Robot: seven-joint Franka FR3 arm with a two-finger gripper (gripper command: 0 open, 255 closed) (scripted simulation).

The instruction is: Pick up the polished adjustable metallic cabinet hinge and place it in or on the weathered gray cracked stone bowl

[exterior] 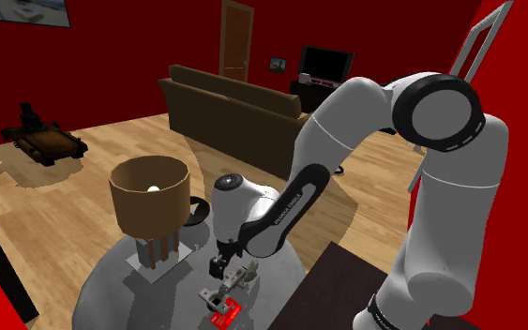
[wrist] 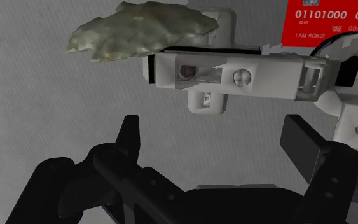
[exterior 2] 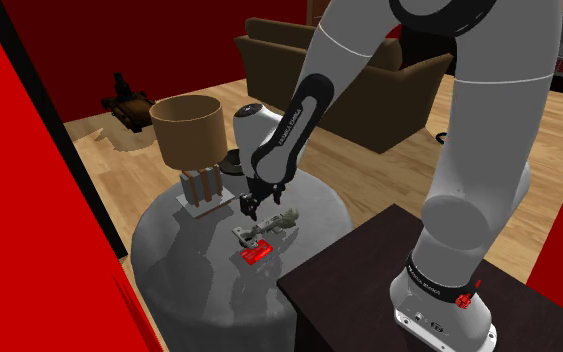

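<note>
**Gripper open near the hinge**

The gripper hangs low over the round grey table, not far from the lamp. Its two fingers stand apart and hold nothing. The pale metal hinge lies flat on the table, a little farther from the lamp than the gripper is. A grey-green lump touches one end of the hinge. A red card lies farther from the lamp again. A dark bowl sits just beside the lamp.
</note>
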